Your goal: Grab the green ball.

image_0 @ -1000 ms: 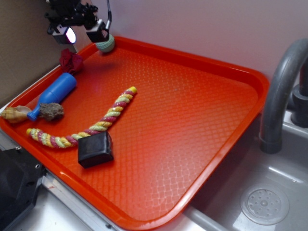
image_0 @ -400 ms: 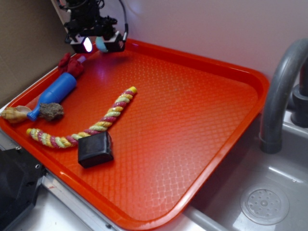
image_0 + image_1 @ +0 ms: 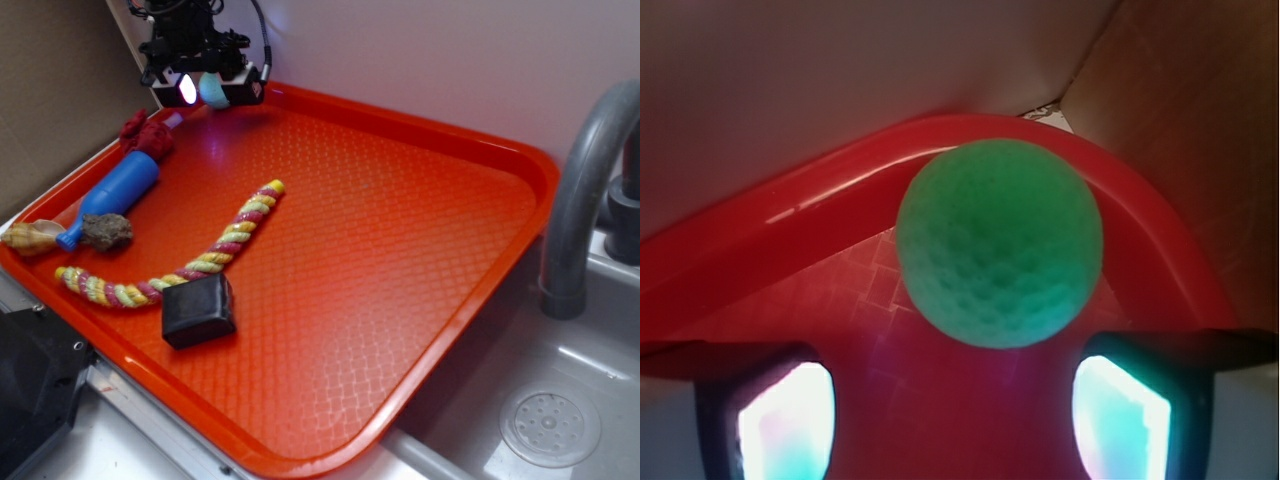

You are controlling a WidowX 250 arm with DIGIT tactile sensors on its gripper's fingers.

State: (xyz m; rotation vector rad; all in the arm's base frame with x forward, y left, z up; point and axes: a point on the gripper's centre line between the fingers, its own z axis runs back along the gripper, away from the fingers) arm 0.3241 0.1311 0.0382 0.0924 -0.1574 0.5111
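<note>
Claw (image 3: pixel 210 88) nudged right; green ball (image 3: pixel 211 91) half-hidden.

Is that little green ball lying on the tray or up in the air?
Lying on the tray. The green ball sits between the gripper's fingers, on the orange tray, near its far corner.

text: none readable | labels: none | brands: none | numbers: none
</note>
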